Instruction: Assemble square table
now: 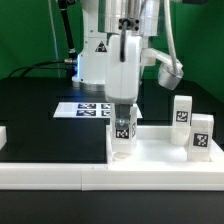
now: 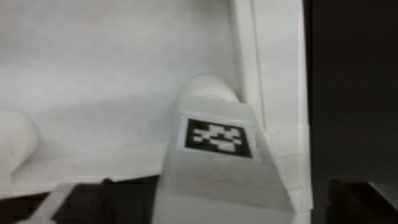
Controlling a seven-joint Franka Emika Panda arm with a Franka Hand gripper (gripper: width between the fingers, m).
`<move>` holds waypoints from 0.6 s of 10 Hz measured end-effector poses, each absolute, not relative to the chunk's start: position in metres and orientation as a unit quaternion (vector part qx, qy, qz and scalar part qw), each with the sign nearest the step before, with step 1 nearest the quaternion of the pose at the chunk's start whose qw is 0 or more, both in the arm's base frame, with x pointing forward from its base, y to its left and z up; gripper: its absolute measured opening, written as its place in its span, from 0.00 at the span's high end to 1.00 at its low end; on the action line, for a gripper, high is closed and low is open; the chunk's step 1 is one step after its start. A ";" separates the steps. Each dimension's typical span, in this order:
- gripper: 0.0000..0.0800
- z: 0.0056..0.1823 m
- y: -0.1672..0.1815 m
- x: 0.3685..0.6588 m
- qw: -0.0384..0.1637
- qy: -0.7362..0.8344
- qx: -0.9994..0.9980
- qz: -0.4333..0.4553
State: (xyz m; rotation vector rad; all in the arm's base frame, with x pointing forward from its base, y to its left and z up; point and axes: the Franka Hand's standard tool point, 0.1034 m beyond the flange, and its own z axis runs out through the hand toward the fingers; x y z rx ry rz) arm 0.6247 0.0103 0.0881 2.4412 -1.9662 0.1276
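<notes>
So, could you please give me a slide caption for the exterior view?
Panda gripper above a tagged white leg on the square tabletop, two more legs waiting at the exterior view's right.

Marker board (image 1: 88,109) lies flat on black counter (image 1: 35,105). White L-shaped rail (image 1: 60,176) runs along the counter's near edge. Green backdrop (image 1: 25,35) behind.

The slab (image 1: 150,150) and the legs (image 1: 181,111) are seen as white plastic, smooth, faintly sheened, with matt black-and-white printed tags. The desk (image 1: 35,105) is covered in matt black. The marker board (image 1: 85,109) appears flat, white, matt.
</notes>
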 end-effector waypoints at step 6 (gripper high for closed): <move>0.19 0.087 0.008 0.624 0.010 -0.470 0.882 0.039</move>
